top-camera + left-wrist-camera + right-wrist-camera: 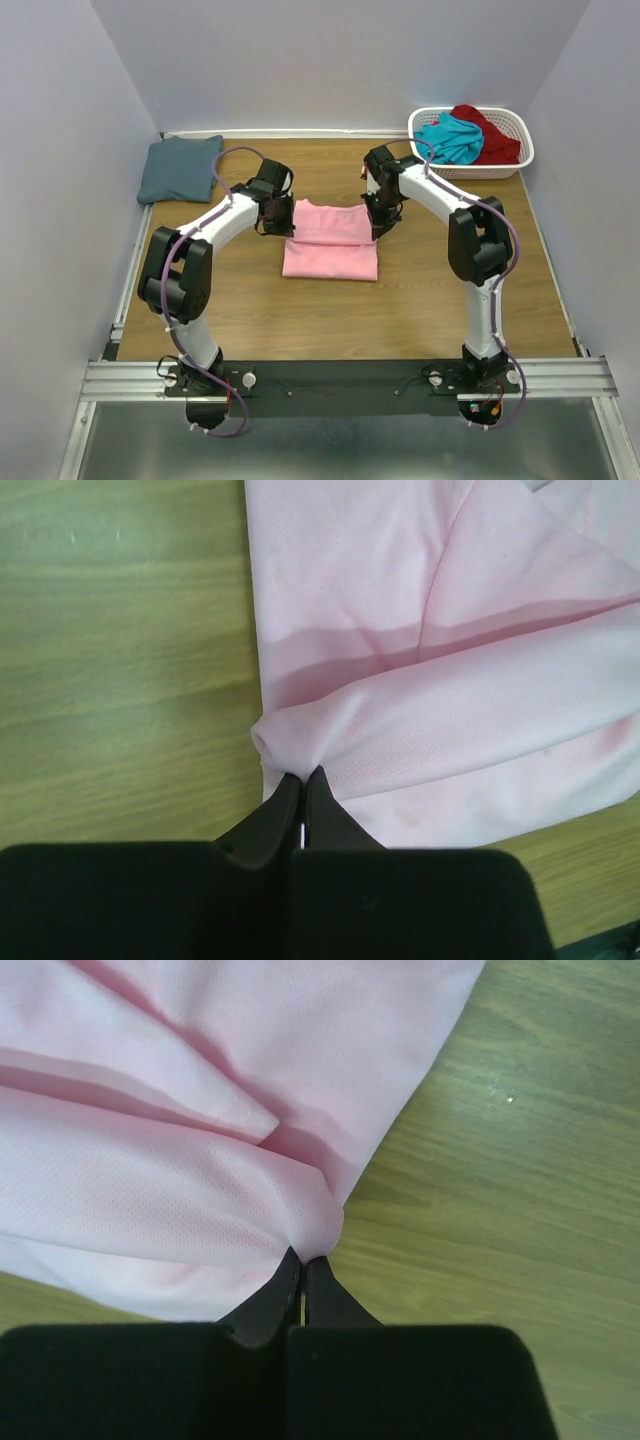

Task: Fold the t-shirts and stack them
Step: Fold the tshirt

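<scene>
The light pink t-shirt [332, 240] lies partly folded in the middle of the table. My left gripper [279, 215] is shut on its left edge; the left wrist view shows the pinched cloth [420, 710] bunched at my gripper [302, 774]. My right gripper [381, 218] is shut on its right edge, seen in the right wrist view as pink cloth [180, 1180] pinched at my gripper [303, 1256]. The slate blue-grey t-shirt [180, 167] lies folded at the far left. The teal t-shirt [449, 138] and the dark red t-shirt [493, 133] lie in the basket.
The white slotted basket [521, 159] stands at the far right corner. The wooden table [420, 300] is walled by pale panels at the back and sides. A metal rail [340, 378] with the arm bases runs along the near edge.
</scene>
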